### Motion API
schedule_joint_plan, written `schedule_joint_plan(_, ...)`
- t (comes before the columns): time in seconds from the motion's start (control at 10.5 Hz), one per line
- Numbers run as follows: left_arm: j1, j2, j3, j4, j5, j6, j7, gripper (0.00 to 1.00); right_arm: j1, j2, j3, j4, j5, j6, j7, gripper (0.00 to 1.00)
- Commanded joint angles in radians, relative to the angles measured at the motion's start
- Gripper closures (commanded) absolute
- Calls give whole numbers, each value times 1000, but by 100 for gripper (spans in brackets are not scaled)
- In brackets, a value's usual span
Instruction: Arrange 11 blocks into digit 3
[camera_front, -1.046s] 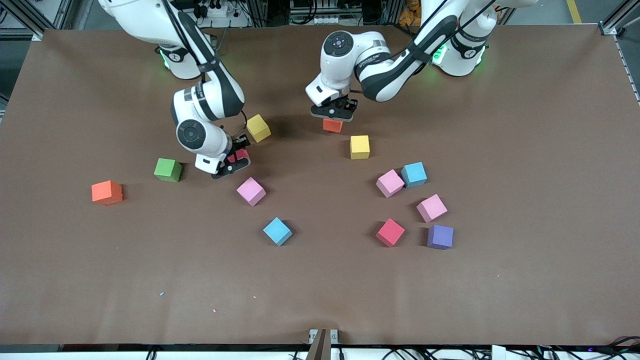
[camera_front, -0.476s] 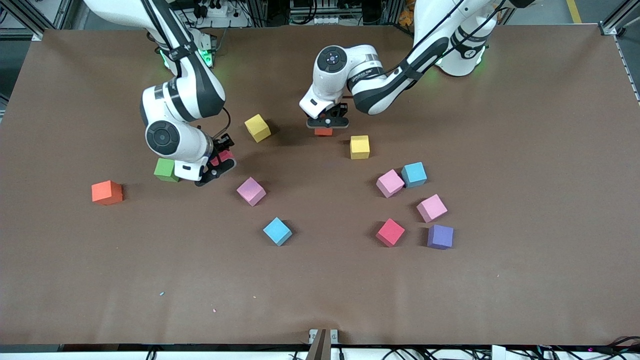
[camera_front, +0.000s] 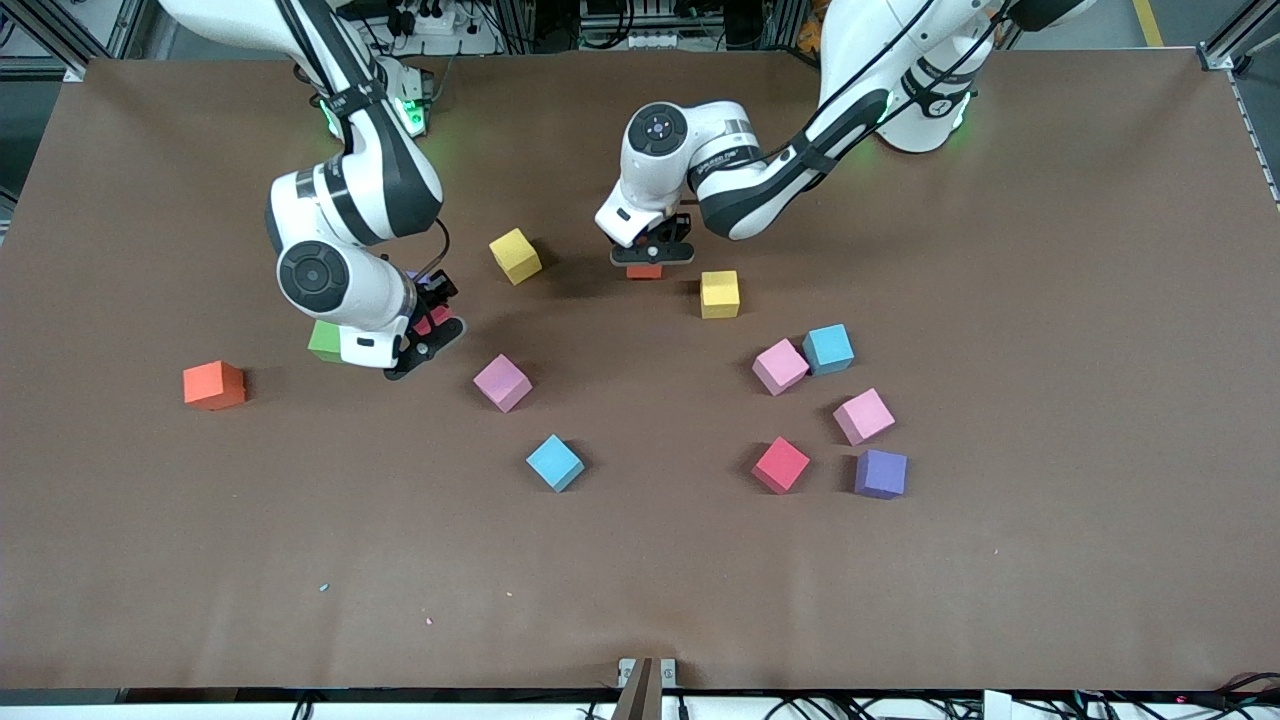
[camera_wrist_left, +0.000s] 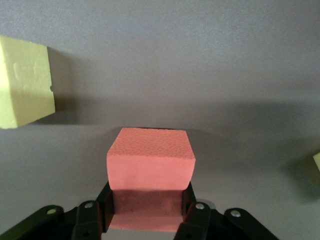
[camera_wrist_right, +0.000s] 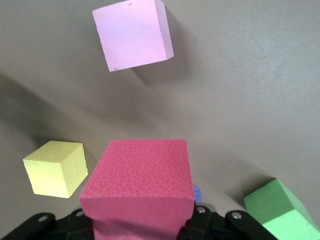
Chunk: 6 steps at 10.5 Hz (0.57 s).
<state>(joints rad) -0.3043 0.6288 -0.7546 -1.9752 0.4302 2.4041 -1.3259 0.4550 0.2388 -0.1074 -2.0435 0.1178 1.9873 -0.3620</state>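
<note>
My left gripper (camera_front: 646, 260) is shut on an orange-red block (camera_front: 645, 271), low over the table between two yellow blocks (camera_front: 515, 255) (camera_front: 719, 293). In the left wrist view (camera_wrist_left: 149, 200) the block (camera_wrist_left: 150, 160) sits between both fingers. My right gripper (camera_front: 430, 325) is shut on a red block (camera_front: 433, 319) beside the green block (camera_front: 324, 341). The right wrist view (camera_wrist_right: 142, 220) shows that block (camera_wrist_right: 140, 190), a pink block (camera_wrist_right: 132, 34), a yellow one (camera_wrist_right: 55, 169) and the green one (camera_wrist_right: 277, 210). Loose on the table are an orange block (camera_front: 213, 385), pink blocks (camera_front: 501, 382) (camera_front: 779, 366) (camera_front: 863, 416), light blue blocks (camera_front: 554, 463) (camera_front: 828, 349) and a red block (camera_front: 780, 465).
A purple cube (camera_front: 880, 473) lies beside the loose red block, toward the left arm's end. A small purple patch (camera_wrist_right: 197, 192) shows under the right gripper's block. Bare brown table (camera_front: 640, 580) stretches nearer the front camera.
My right gripper has carried the red block toward the right arm's end, up beside the green block. My left gripper has shifted its orange-red block a little the same way.
</note>
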Motion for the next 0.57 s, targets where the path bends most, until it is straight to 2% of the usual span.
schedule_joint_plan(0.0, -77, 44, 49, 70, 35, -17, -30, 45, -19, 8, 6, 35, -10, -38, -23, 90)
schedule_joint_plan(0.38, -116, 63, 72, 102, 38, -17, -24, 43, -22, 10, 8, 36, -9, -38, -23, 90)
schedule_joint_plan(0.48, -142, 61, 95, 102, 38, -17, -23, 31, -22, 8, 6, 36, -10, -38, -23, 90)
